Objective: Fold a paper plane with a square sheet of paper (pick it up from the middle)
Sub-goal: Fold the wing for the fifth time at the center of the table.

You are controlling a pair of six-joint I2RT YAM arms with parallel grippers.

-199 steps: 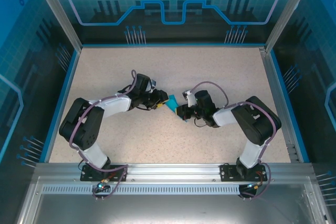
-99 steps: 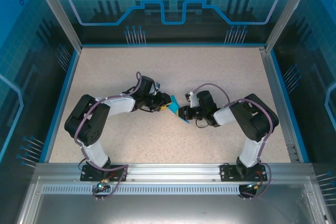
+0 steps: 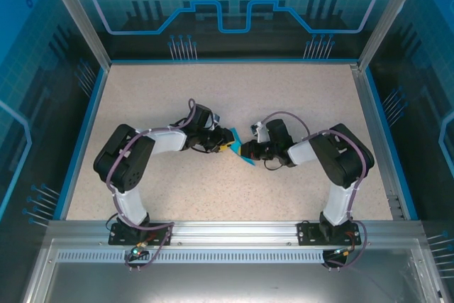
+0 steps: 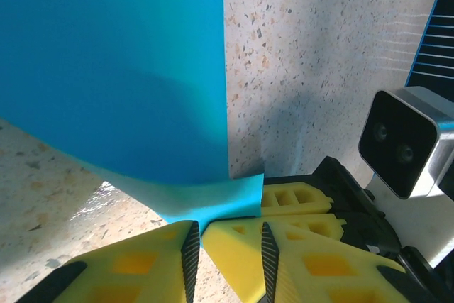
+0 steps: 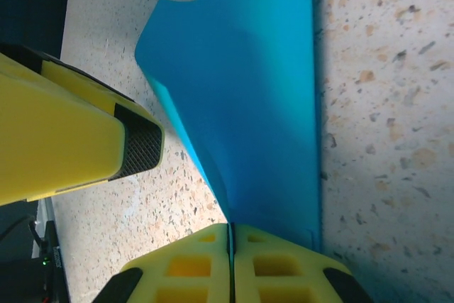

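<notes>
The square sheet of paper (image 3: 233,135) is bright blue and bent into a fold, held up between the two grippers at the table's middle. My right gripper (image 5: 230,230) is shut on one edge of the paper (image 5: 255,90), its yellow fingers pressed together. My left gripper (image 4: 228,246) faces it from the left with its jaws apart. The paper (image 4: 113,69) dips into the gap beside the left pad. The right gripper's fingers (image 4: 294,196) sit just beyond my left fingertips. One left finger (image 5: 64,125) stands just clear of the sheet. From above, the left gripper (image 3: 225,145) and right gripper (image 3: 245,150) nearly touch.
The speckled beige table (image 3: 234,97) is bounded by a blue rim (image 3: 84,133) and glass walls. An aluminium rail (image 3: 227,232) runs along the near edge. The right wrist's camera housing (image 4: 397,143) sits close to my left fingers.
Both wrists have stayed close together over the table's middle. The left arm has reached to the right, and the right wrist has barely moved with the paper in it.
</notes>
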